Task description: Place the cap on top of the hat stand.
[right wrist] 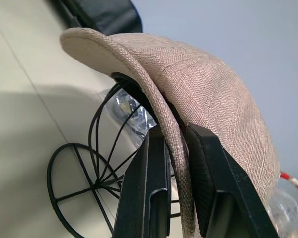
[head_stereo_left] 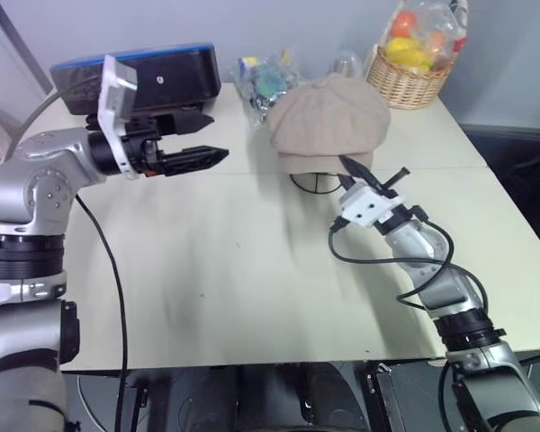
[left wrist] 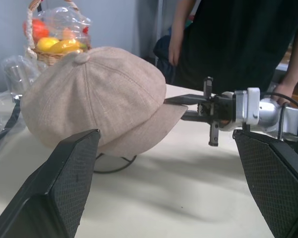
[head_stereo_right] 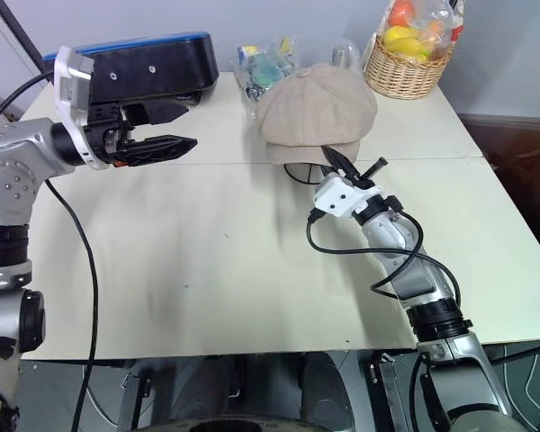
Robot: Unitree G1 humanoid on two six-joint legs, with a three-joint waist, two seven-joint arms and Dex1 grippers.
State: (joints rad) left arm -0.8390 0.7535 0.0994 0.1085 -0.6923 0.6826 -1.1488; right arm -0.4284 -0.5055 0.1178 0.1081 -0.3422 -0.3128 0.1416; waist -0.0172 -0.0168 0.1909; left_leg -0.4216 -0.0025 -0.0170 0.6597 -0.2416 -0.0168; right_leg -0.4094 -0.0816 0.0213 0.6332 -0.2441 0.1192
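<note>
Newsboy cap [head_stereo_left: 328, 121] already draped over the wire hat stand [right wrist: 97, 163] on the worktop [head_stereo_left: 225, 279]. Right gripper [right wrist: 176, 148] fingers pinching the cap's edge — best released gently, withdrawn low, without tugging the fabric. Left gripper [head_stereo_left: 193, 139] fingers spread wide, holding nothing, well clear — ready to steady the crown.

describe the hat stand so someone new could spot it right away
On the pale table, look toward the far side, in front of the fruit basket. The hat stand is under the beige cap: a thin black wire cage on a round wire base, see-through unlike the woven basket.
</note>
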